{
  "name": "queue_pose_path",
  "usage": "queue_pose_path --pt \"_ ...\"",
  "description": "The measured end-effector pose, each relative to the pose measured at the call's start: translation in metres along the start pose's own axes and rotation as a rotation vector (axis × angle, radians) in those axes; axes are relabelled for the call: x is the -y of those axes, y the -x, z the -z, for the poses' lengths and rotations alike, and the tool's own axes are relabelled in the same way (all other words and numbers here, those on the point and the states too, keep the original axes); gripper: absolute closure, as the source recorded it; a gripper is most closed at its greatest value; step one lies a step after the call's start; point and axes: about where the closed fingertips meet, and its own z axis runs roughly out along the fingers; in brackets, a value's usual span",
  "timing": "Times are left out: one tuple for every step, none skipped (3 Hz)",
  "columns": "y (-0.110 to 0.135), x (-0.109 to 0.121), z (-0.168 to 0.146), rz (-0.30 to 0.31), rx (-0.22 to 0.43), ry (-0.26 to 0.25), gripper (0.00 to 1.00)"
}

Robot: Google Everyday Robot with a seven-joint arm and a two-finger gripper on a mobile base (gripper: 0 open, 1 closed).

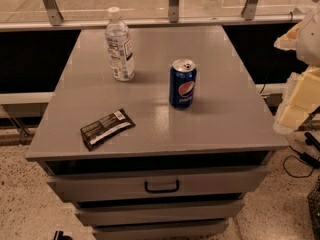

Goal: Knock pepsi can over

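While it stands upright just right of the centre of the grey cabinet (220, 126) top, the can (183, 83) shows its silver top and its round logo to the camera. Behind it to the left, well apart, a clear bottle (119, 45) with a white cap stands upright. A dark wrapper (107, 128) lies flat near the front left edge. The pale gripper (297, 101) is beyond the cabinet's right edge, apart from the can and partly cut off; it is open.
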Motion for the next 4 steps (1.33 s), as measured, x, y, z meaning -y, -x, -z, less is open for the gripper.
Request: queue_pose_path --pt "0.000 0.000 0.000 0.000 0.000 0.000 0.00" --pt "0.034 0.017 -0.008 0.085 0.099 0.009 0.00" --pt "0.079 0.044 -0.028 0.154 0.210 0.051 0.00" --pt "0.112 0.060 -0.054 0.162 0.322 0.098 0.00"
